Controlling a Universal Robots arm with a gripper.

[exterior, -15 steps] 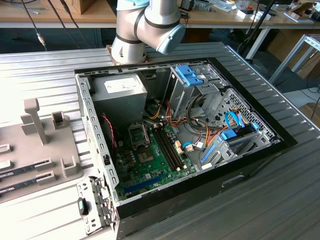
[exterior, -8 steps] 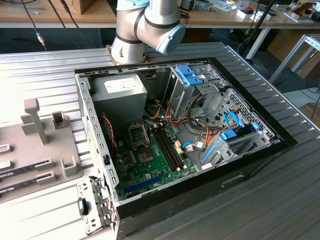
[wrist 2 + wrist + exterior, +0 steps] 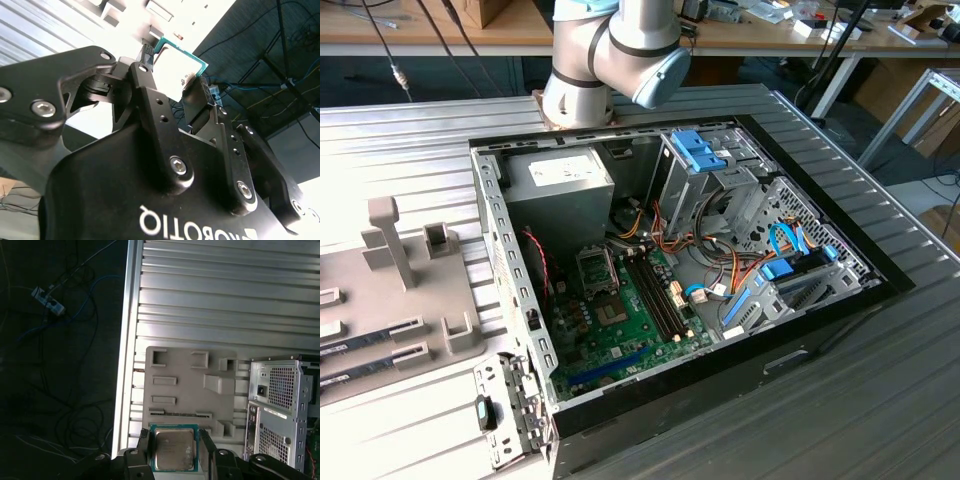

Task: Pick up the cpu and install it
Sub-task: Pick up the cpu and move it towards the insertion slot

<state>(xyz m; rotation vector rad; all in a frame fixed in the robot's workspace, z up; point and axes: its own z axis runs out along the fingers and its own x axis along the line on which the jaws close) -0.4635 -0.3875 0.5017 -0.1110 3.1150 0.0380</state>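
The cpu (image 3: 174, 450) is a flat square chip with a silvery-grey top and a teal-green rim, clamped between my gripper's (image 3: 175, 439) two black fingers (image 3: 144, 446). In the second wrist view the cpu (image 3: 178, 61) shows its teal edge between the fingertips, and the gripper (image 3: 172, 70) is shut on it. It hangs above the grey parts fixture (image 3: 185, 400), beside the open computer case (image 3: 280, 405). In the exterior view the silvery socket frame (image 3: 597, 268) lies on the green motherboard (image 3: 640, 330) inside the case, with the arm's joints (image 3: 615, 50) behind the case.
The case holds a grey power supply box (image 3: 560, 185), drive cages with blue clips (image 3: 705, 150) and loose cables (image 3: 720, 270). The grey fixture (image 3: 400, 300) with upright posts lies at the exterior view's left on the ribbed metal table (image 3: 880, 400). Cables lie on the dark floor (image 3: 55, 365).
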